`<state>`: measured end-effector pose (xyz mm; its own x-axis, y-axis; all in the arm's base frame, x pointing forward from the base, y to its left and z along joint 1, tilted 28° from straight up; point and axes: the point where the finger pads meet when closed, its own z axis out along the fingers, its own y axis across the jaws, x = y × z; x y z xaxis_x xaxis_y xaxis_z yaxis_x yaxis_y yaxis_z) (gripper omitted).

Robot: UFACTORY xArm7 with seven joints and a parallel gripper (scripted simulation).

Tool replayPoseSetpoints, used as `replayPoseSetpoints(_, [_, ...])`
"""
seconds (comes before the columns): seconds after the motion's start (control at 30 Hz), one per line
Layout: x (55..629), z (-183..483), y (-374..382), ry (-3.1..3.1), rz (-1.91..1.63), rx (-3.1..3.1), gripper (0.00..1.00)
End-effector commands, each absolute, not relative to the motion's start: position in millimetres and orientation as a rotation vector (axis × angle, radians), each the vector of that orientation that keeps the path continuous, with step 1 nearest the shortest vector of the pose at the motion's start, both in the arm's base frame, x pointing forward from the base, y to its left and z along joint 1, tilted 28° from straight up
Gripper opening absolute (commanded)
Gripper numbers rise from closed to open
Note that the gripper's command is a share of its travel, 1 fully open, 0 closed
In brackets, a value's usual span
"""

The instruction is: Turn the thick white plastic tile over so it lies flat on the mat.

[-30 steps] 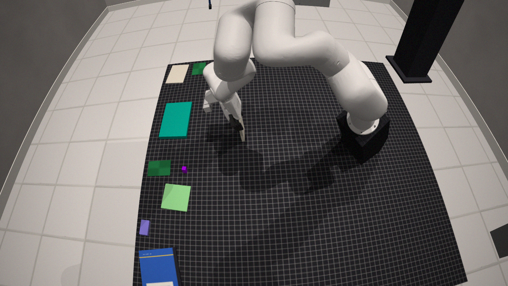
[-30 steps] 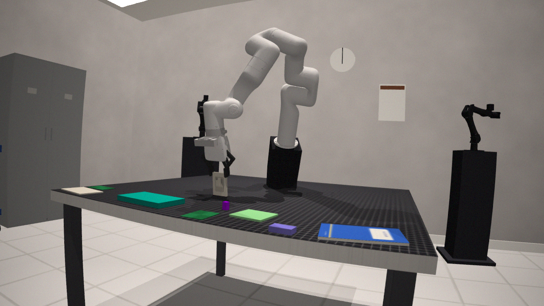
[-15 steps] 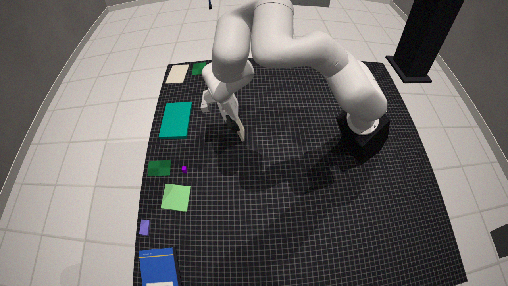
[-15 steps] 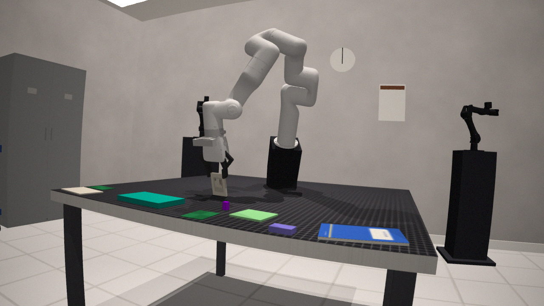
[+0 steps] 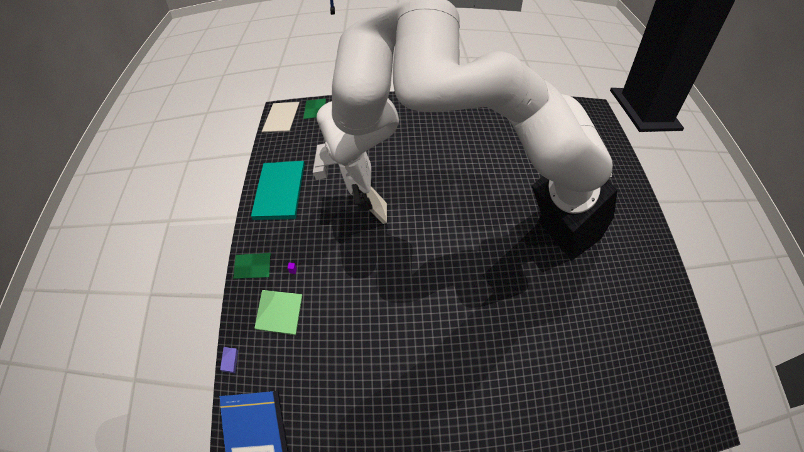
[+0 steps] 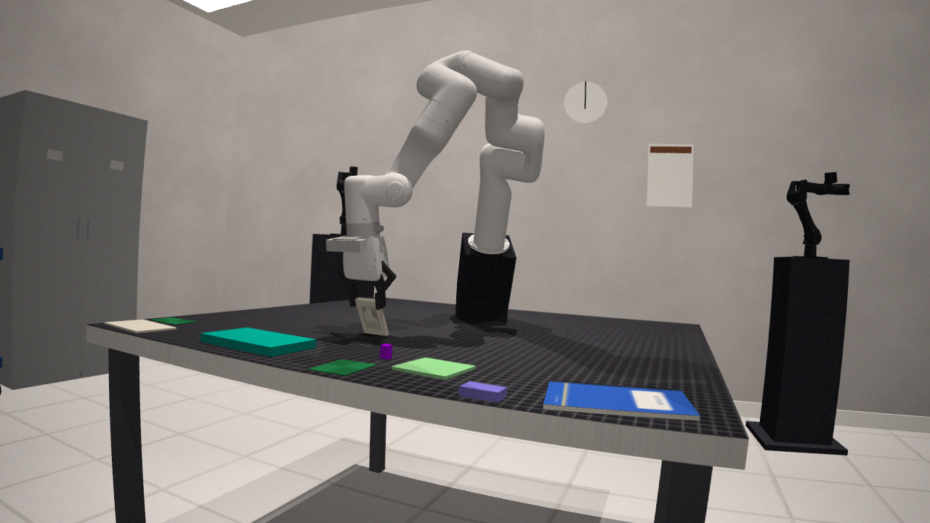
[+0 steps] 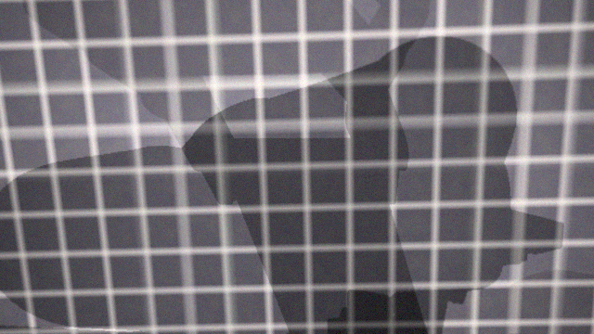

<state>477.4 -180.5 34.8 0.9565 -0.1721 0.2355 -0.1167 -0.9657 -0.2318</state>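
Note:
The thick white tile (image 5: 380, 208) (image 6: 372, 317) stands tilted on the black grid mat (image 5: 505, 348) (image 6: 585, 351). Its lower edge rests on the mat and its upper end leans toward the left side of the table. My gripper (image 5: 363, 199) (image 6: 378, 299) comes down from above and is shut on the tile's upper end. The printed face of the tile shows in the exterior view. The wrist view shows only the mat (image 7: 139, 70) and shadows; the tile and the fingers are out of it.
Along the mat's left side lie a cream sheet (image 5: 281, 116), a teal slab (image 5: 277, 188), two dark green squares (image 5: 252, 265) (image 5: 315, 107), a tiny magenta cube (image 5: 291, 267), a light green tile (image 5: 278, 312), a purple block (image 5: 228, 359) and a blue book (image 5: 250, 421). The arm's base (image 5: 576, 216) stands to the right.

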Motion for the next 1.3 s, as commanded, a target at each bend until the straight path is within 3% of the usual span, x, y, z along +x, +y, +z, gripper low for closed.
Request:
replayPoseSetpoints(0.0, [480,36,-182,0.219,-0.388,-2.892,0.74])
replayPoseSetpoints(1.27, [520,17,-182,0.235,-0.535,-2.875,0.74])
